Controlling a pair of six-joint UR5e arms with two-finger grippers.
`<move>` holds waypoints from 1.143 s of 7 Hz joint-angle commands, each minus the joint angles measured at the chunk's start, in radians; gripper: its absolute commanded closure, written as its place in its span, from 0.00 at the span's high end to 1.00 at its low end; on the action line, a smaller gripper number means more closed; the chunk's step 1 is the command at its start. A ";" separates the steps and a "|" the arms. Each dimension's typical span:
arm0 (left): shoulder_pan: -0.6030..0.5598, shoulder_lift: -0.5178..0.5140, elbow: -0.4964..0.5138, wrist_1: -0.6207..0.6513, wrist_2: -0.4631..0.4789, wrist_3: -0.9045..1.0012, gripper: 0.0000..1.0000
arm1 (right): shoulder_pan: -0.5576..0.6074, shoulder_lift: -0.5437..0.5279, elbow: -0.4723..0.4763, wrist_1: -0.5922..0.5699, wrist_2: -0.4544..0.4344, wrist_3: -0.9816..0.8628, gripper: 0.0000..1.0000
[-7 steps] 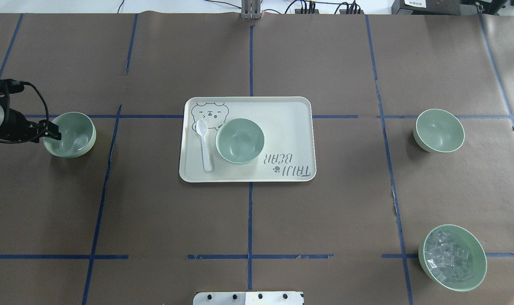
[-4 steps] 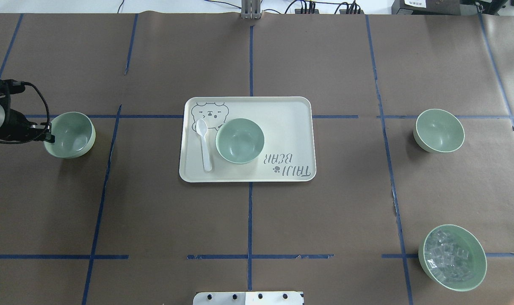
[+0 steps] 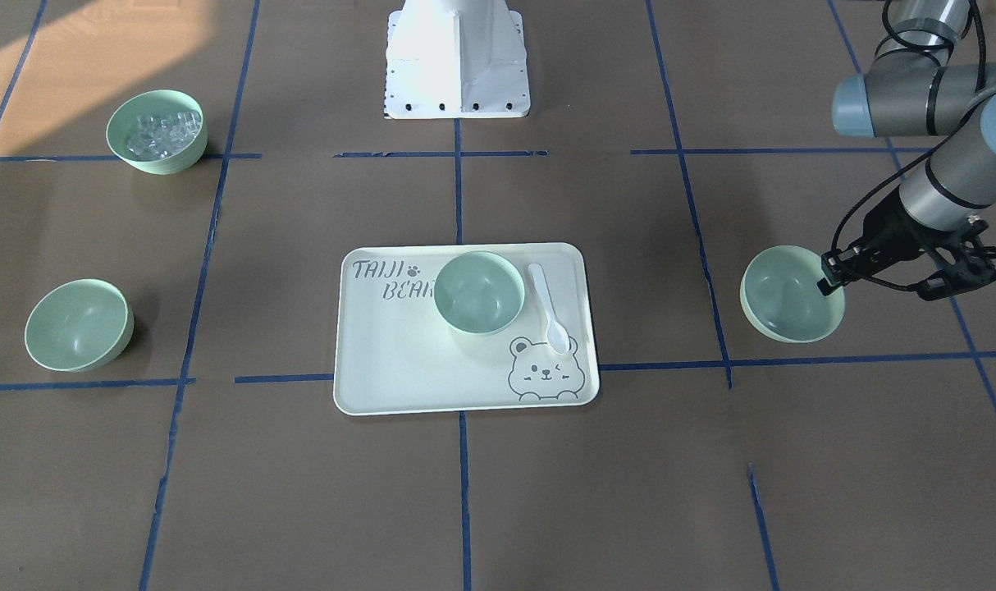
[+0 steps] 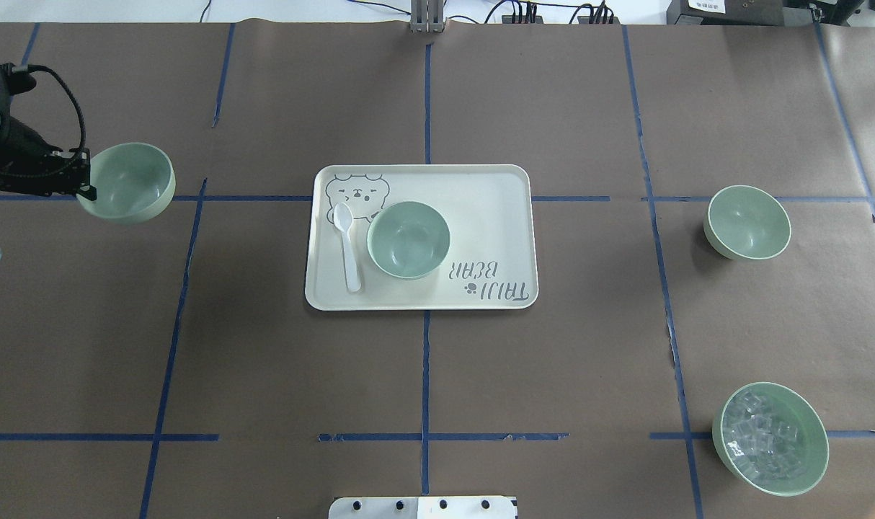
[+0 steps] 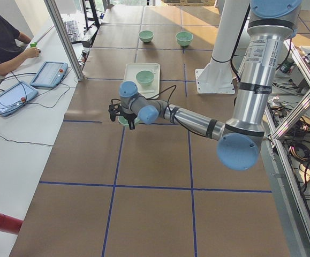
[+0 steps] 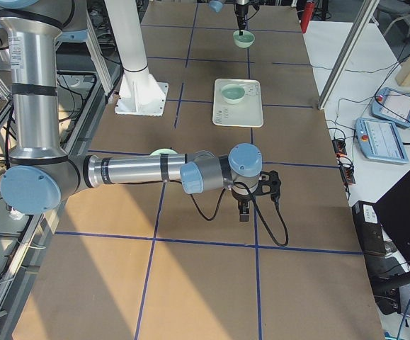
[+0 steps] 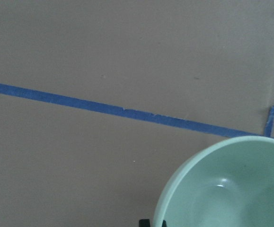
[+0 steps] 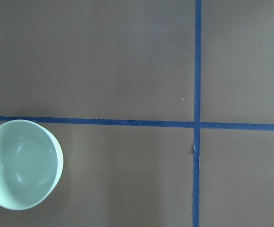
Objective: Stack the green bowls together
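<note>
Three plain pale green bowls are in view. My left gripper (image 4: 84, 189) is shut on the rim of one green bowl (image 4: 127, 182) and holds it tilted above the table at the far left. The bowl also shows in the front view (image 3: 792, 294) and in the left wrist view (image 7: 231, 184). A second green bowl (image 4: 409, 239) sits on the cream tray (image 4: 481, 194). The third green bowl (image 4: 747, 221) stands on the table at the right and shows in the right wrist view (image 8: 22, 163). My right gripper (image 6: 246, 212) shows only in the exterior right view; I cannot tell if it is open.
A white spoon (image 4: 347, 245) lies on the tray to the left of the bowl. A green bowl of clear cubes (image 4: 770, 438) stands at the near right. Blue tape lines cross the brown table cover. The robot base plate (image 4: 423, 507) is at the near edge.
My left gripper has closed on the left bowl's rim and lifted it off the table, carrying it away from the robot. The other bowls have not moved.
</note>
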 commanded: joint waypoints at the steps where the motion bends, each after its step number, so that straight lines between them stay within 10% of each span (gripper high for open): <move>1: -0.009 -0.140 -0.083 0.215 -0.002 -0.122 0.00 | -0.174 -0.004 -0.006 0.215 -0.096 0.302 1.00; 6: 0.107 -0.300 -0.094 0.214 0.009 -0.508 0.00 | -0.408 0.005 -0.181 0.506 -0.233 0.500 0.98; 8: 0.129 -0.306 -0.096 0.214 0.044 -0.511 0.00 | -0.424 0.048 -0.189 0.503 -0.230 0.562 0.66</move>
